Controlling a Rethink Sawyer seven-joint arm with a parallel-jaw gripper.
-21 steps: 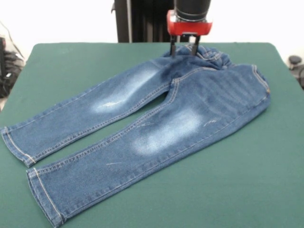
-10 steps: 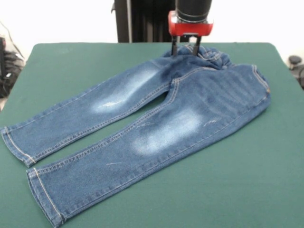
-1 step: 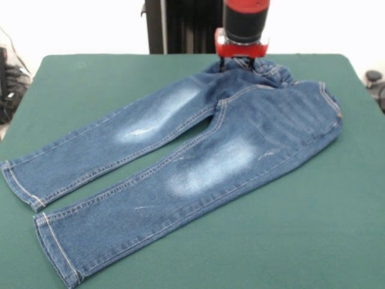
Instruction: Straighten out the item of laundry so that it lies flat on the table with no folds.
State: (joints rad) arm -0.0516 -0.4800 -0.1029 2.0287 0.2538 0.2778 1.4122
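Note:
The item of laundry, a small pair of blue denim jeans (image 3: 228, 138) with whitish thigh patches, lies across the dark green table (image 3: 337, 211). Both legs run flat toward the left front corner. The waistband is bunched into a folded hump (image 3: 271, 71) at the far edge of the jeans. My gripper (image 3: 236, 62) hangs straight down at that hump's left end, its red collar just above the denim. It is open, the two fingers standing apart, and their tips are hidden behind the raised cloth. Nothing shows between them.
Dark cables and gear (image 3: 7, 84) sit off the table's left side. A small dark object (image 3: 376, 81) lies past the right edge. Green tabletop shows to the right of the jeans and in front of them.
My gripper has sunk lower at the bunched waistband, so less of its fingers shows above the denim. The jeans have not shifted.

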